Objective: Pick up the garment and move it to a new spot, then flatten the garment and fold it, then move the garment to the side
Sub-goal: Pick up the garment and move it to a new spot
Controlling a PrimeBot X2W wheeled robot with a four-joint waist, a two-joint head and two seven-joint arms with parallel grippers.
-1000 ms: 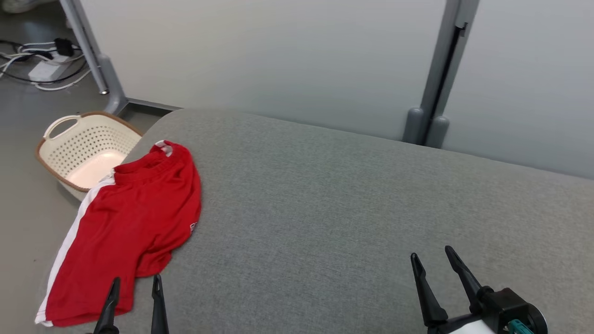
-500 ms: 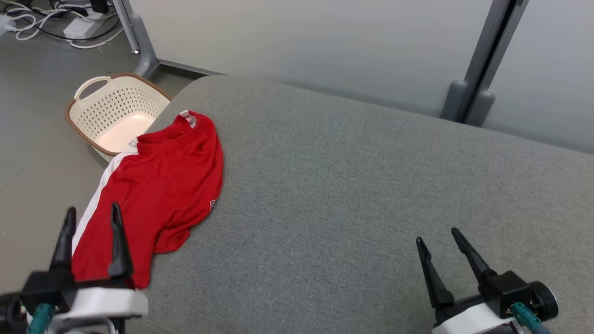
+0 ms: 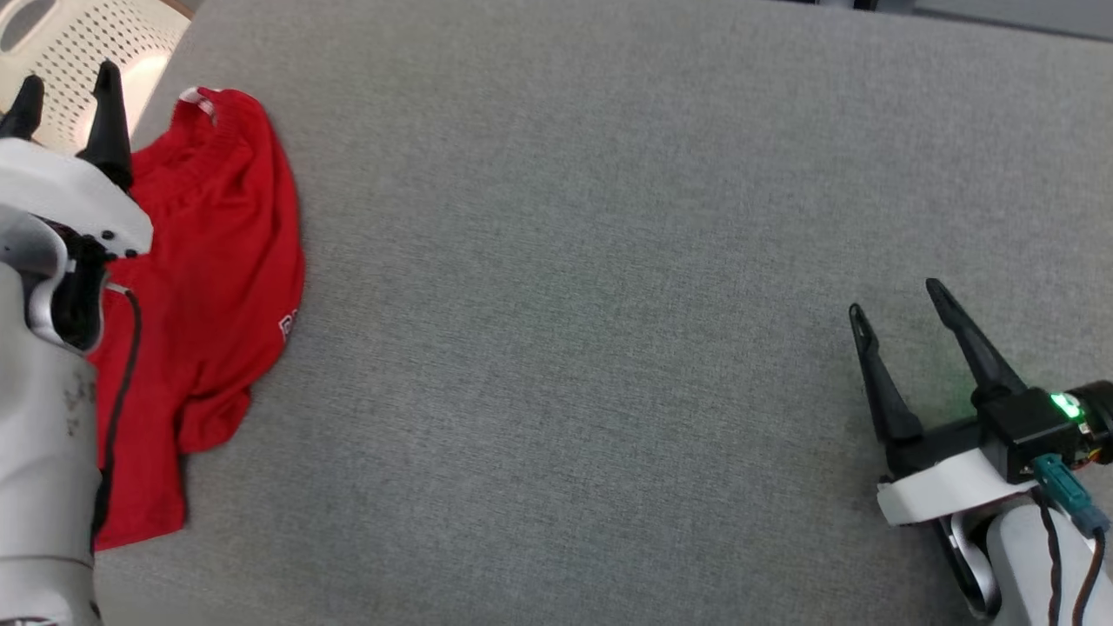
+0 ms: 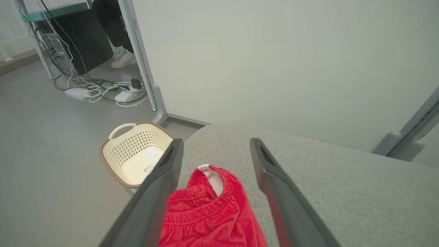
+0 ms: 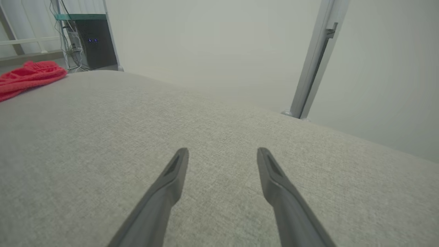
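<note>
The garment (image 3: 209, 287), red and crumpled, lies at the left edge of the grey padded surface (image 3: 609, 348), part of it hidden behind my left arm. My left gripper (image 3: 65, 83) hovers open over the garment's far end, its fingers spread above the gathered red hem and a white patch. The left wrist view shows the garment (image 4: 209, 212) between and below the open left gripper (image 4: 216, 144). My right gripper (image 3: 896, 296) stands open over bare fabric at the right, holding nothing. In the right wrist view the right gripper (image 5: 223, 151) points across the surface, with the garment (image 5: 27, 77) far off at the left.
A cream perforated basket (image 4: 137, 154) with a brown rim stands on the floor beyond the surface's left corner, also at the basket (image 3: 78, 43). Cables and a power strip (image 4: 103, 94) lie on the floor. A pale wall with a grey post (image 5: 315, 58) backs the surface.
The head camera has tilted down, so the whole picture has shifted. My left arm has risen and reached forward over the garment. Both grippers stay open.
</note>
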